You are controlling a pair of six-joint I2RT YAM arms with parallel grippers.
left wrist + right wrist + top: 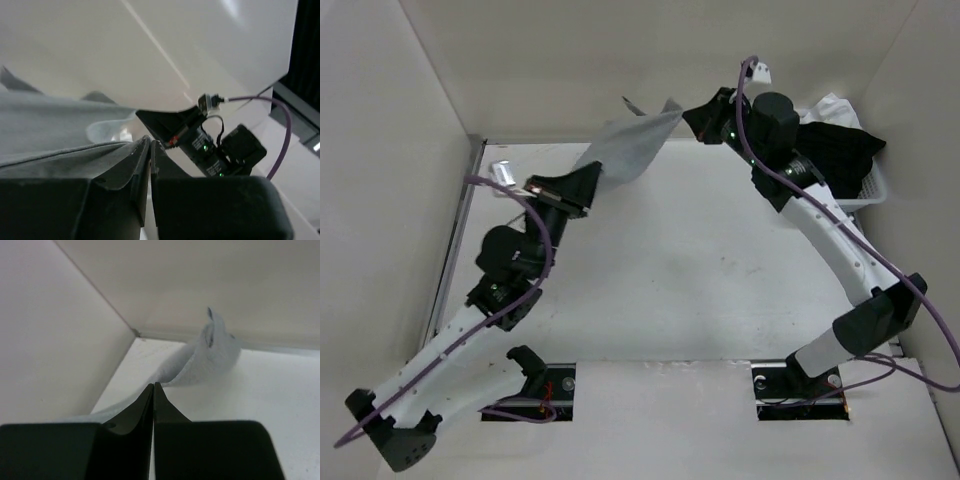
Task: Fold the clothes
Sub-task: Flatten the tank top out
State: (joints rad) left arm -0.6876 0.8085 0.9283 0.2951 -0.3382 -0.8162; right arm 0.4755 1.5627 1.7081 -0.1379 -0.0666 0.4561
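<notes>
The clothes (630, 150), a light grey knit top, hang stretched in the air over the back of the table between both grippers. My left gripper (588, 190) is shut on the lower left end. In the left wrist view the grey fabric (45, 120) drapes over the closed left gripper (150, 142), with the right arm beyond it. My right gripper (692, 118) is shut on the upper right end near the back wall. In the right wrist view the cloth (205, 357) trails away from the closed right gripper (153, 386).
A white basket (875, 190) stands at the back right behind the right arm, holding a black garment (835, 150) and a white cloth (830, 105). White walls close in the table (680, 270) at the left, back and right.
</notes>
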